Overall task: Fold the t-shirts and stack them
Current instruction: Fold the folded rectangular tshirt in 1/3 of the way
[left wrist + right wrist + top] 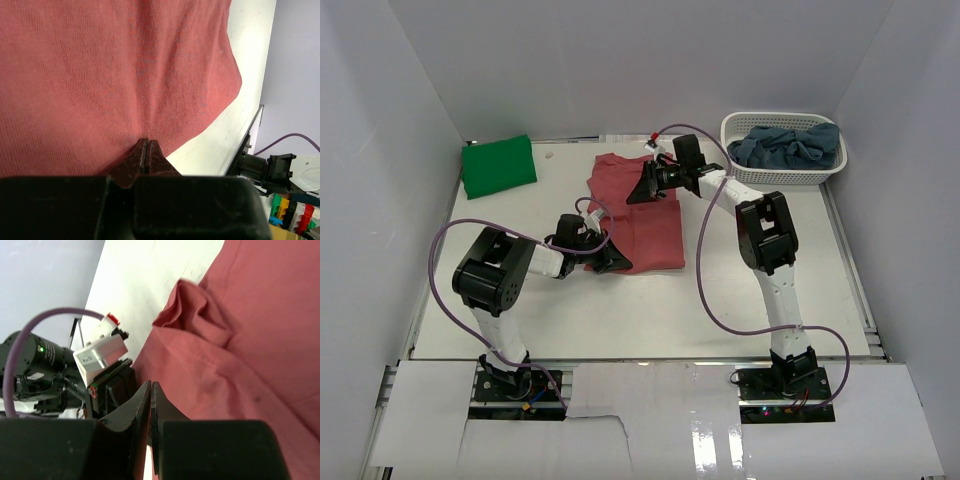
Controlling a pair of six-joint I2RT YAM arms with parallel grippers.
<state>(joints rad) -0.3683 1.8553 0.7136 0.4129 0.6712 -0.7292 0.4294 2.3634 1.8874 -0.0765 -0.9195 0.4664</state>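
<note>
The green shirt (498, 166) lies folded at the far left of the table (620, 310), so one looks done. The salmon-red shirt (655, 225) lies mid-table, seemingly part-folded. The left tool (145, 150) is clenched on its cloth, puckers running to the tips. The right tool (150, 390) is closed at its edge, though whether it has a real hold is unclear. The grey-blue shirts (788, 145) sit crumpled in the basket (780, 178), unfolded, and nothing is stacked yet.

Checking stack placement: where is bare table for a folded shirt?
Bare: the near strip of white table between the salmon-red cloth t-shirt and the near edge, and the right side in front of the white plastic lattice basket. Crowded: mid-table, around left arm and right arm.
</note>
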